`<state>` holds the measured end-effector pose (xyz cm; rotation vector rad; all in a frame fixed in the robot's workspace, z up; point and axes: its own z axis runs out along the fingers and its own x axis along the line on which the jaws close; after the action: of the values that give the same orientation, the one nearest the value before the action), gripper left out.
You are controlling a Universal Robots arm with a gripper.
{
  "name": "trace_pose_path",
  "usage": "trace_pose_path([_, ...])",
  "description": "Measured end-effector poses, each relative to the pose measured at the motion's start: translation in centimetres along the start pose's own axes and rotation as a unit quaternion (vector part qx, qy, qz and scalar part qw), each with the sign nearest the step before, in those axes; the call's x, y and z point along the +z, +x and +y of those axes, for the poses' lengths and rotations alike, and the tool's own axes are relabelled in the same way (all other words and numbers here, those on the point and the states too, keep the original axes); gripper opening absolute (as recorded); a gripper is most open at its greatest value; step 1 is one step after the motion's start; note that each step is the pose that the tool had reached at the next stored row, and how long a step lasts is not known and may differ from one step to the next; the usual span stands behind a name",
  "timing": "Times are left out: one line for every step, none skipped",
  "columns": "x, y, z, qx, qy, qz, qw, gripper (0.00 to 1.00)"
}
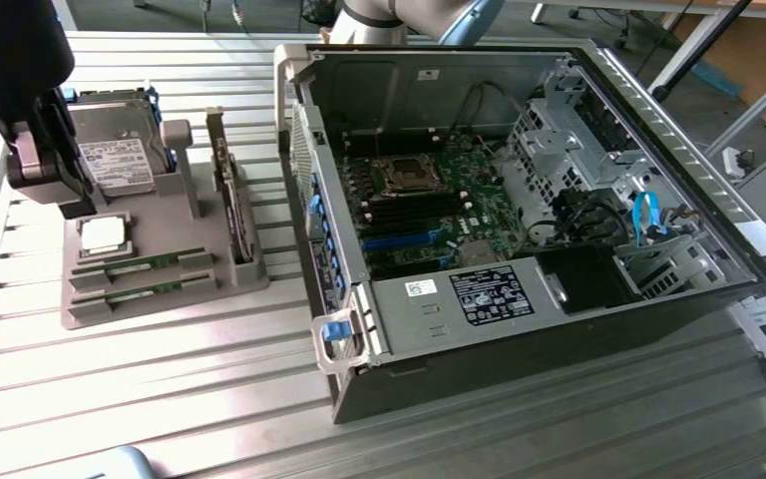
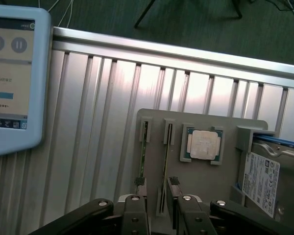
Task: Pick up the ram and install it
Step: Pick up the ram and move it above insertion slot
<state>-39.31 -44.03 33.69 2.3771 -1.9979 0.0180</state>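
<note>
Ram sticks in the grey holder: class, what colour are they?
Green; the long thin ram sticks show best in the exterior view.

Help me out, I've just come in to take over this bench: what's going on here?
A robot arm is working over a grey holder of computer parts, beside an open computer case. Its gripper hangs open above the holder and holds nothing. One ram lies in its slot in line with the gap between the fingers, with a second stick in the next slot. No ram has been lifted yet.
</note>
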Motion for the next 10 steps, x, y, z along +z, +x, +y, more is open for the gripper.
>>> trace_pose_path([0.03,0.0,0.0,-0.001,0.0,0.0001,1.0,0.3])
trace_pose_path([0.06,0.0,0.0,-0.001,0.0,0.0001,1.0,0.3])
trace_pose_path([0.09,0.0,0.0,-0.002,0.0001,0.0001,1.0,0.3])
trace_pose_path([0.11,0.0,0.0,-0.002,0.0001,0.0001,1.0,0.3])
trace_pose_path([0.14,0.0,0.0,-0.003,0.0001,0.0001,1.0,0.3])
trace_pose_path([0.16,-0.01,0.0,-0.004,0.0001,0.0001,1.0,0.3])
trace_pose_path([0.2,-0.01,0.0,-0.004,0.0001,0.0002,1.0,0.3])
trace_pose_path([0.25,-0.01,-0.01,-0.005,0.0001,0.0002,1.0,0.3])
trace_pose_path([0.29,-0.01,-0.01,-0.006,0.0002,0.0002,1.0,0.3])
trace_pose_path([0.31,-0.01,-0.01,-0.007,0.0002,0.0003,1.0,0.3])
